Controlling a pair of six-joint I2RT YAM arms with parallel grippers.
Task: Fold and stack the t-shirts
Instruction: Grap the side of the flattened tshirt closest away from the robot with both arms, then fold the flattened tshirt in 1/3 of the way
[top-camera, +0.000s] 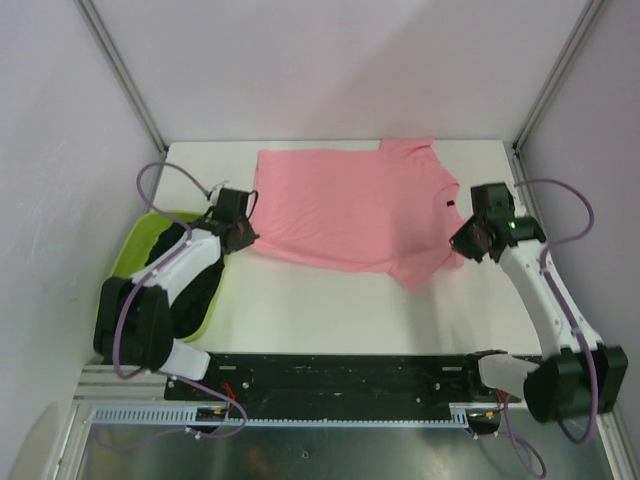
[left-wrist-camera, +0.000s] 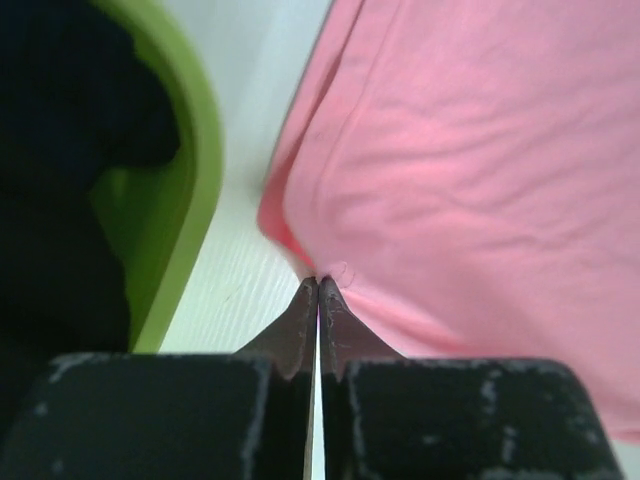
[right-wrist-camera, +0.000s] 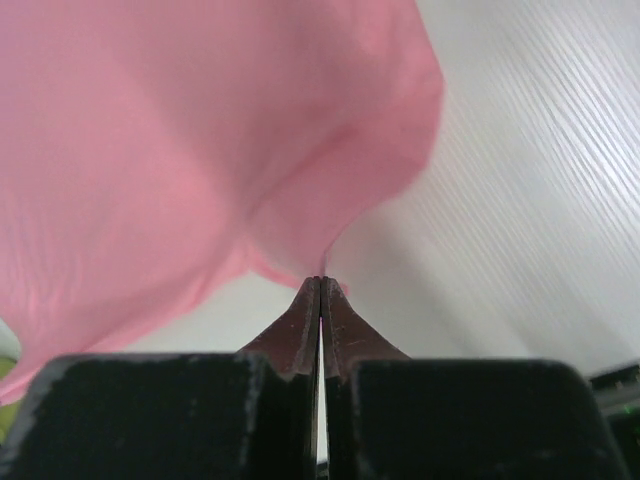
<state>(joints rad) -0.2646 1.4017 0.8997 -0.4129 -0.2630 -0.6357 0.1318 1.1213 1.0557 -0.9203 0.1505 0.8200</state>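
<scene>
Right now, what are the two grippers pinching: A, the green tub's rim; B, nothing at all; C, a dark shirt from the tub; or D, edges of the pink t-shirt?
D: the wrist views show the left gripper and the right gripper each shut on an edge of the pink t-shirt.

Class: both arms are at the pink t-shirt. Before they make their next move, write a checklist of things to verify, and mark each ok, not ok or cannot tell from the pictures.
1. Left gripper shut on the pink t-shirt at its edge: ok.
2. Right gripper shut on the opposite edge: ok.
3. Shirt lying flat: not ok; the right gripper's end hangs lifted off the table.
4. Bare table in front of the shirt to fold onto: ok.
5. Dark t-shirts inside the green tub, out of the way: ok.
6. One cloth layer or two in each pinch: cannot tell.
</scene>
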